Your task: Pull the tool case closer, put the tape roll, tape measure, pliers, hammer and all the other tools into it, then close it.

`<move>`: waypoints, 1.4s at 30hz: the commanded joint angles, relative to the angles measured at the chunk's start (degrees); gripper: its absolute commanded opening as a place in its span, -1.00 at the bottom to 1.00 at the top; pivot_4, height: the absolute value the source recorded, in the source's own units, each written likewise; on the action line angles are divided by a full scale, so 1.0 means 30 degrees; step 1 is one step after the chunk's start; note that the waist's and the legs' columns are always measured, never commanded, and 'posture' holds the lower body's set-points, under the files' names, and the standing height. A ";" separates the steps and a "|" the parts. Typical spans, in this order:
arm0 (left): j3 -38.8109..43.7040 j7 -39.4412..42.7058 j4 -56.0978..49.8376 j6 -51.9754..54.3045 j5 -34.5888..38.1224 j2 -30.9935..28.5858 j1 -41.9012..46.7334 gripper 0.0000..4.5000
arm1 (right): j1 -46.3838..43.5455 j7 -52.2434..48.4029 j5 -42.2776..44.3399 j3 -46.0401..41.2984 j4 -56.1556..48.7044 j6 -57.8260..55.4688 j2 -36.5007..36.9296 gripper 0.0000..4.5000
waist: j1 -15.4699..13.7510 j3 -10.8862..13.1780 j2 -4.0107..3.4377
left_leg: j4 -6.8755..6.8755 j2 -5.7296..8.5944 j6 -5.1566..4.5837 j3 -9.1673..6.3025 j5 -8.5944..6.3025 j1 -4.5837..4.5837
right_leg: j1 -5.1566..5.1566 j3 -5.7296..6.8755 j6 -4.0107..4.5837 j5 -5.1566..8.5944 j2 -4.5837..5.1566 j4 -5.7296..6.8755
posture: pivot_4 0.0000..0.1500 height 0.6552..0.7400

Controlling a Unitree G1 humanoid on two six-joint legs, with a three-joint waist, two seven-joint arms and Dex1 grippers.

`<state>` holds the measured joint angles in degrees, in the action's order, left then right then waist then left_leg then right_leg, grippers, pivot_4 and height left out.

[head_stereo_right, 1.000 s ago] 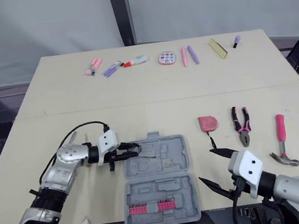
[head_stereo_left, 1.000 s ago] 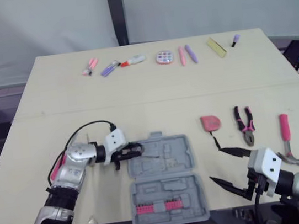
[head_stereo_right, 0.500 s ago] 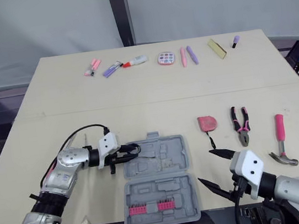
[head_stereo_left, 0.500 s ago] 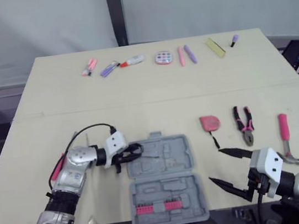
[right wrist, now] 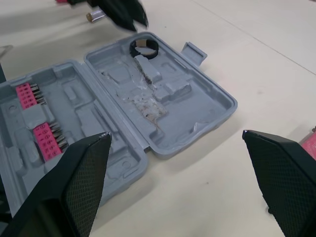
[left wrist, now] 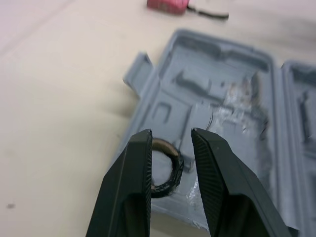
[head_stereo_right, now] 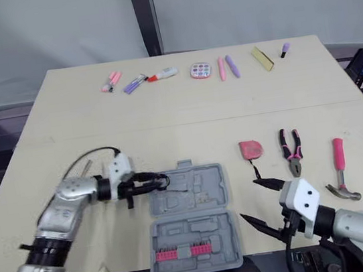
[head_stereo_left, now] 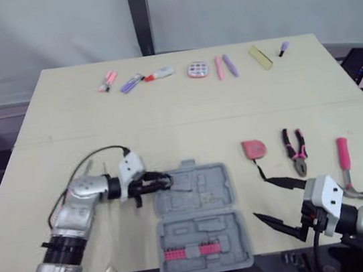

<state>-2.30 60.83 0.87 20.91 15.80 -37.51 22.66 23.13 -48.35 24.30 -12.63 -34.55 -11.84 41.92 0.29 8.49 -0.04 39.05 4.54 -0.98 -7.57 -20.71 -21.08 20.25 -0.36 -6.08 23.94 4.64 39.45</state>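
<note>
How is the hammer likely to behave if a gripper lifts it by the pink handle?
The hammer looks rigid, so it should not bend. Its metal head sits at one end, so it is probably head-heavy and may tilt if held far up the handle. It lies flat on the table, so rolling seems unlikely.

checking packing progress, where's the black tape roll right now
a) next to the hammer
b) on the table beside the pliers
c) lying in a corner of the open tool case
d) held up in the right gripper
c: the tape roll lies inside a corner of the open tool case, with the left gripper open close by it.
</note>
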 commanded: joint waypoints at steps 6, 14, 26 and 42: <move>0.5286 -0.0123 -0.7177 0.4030 0.3799 -0.2599 -0.8744 -0.39 | 0.0634 -0.0189 0.0072 -0.0287 -0.0477 -0.1643 0.0894 1.00 | 0.0359 -0.0008 -0.0036 | -0.0123 -0.0021 0.0001 -0.0013 -0.0004 0.0030 | -0.0024 -0.0013 0.0000 0.0000 -0.0011 -0.0167 | 1.00 1.00; 0.7518 -0.1882 -0.9395 0.2272 0.2953 -0.1150 -1.6787 -0.76 | 0.1143 -0.0076 -0.0310 -0.0108 0.0333 -0.1496 0.0263 1.00 | -0.0315 -0.0010 -0.0054 | -0.0059 -0.0050 0.0012 -0.0020 -0.0013 0.0061 | -0.0255 -0.0018 0.0003 0.0002 -0.0017 -0.0608 | 1.00 1.00; 0.7965 -0.3529 -0.9993 0.1217 0.2965 -0.0238 -1.7989 -0.75 | 0.0998 -0.0220 -0.0143 -0.0601 0.1058 -0.2026 0.0336 -0.75 | -0.0531 -0.0013 -0.0051 | -0.0060 -0.0061 0.0014 0.0031 -0.0037 0.0060 | -0.0266 -0.0011 0.0002 0.0002 -0.0024 -0.0670 | 1.00 1.00; 0.8446 -0.2599 -0.9450 -0.0094 0.3459 -0.0363 -1.7972 0.99 | 0.1556 -0.0823 -0.0227 -0.0970 0.1125 -0.1478 0.0351 1.00 | -0.0526 -0.0012 -0.0051 | -0.0072 -0.0076 0.0015 0.0067 -0.0041 0.0068 | -0.0264 -0.0012 0.0003 0.0002 -0.0027 -0.0683 | 1.00 1.00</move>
<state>22.48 52.28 -27.04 21.50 25.09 -38.48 -31.23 27.71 -49.96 23.34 -14.01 -30.75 -17.39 42.62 -1.29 8.45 -0.19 38.83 4.32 -0.94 -7.37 -20.84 -20.87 19.46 -0.39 -6.07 23.94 4.56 37.40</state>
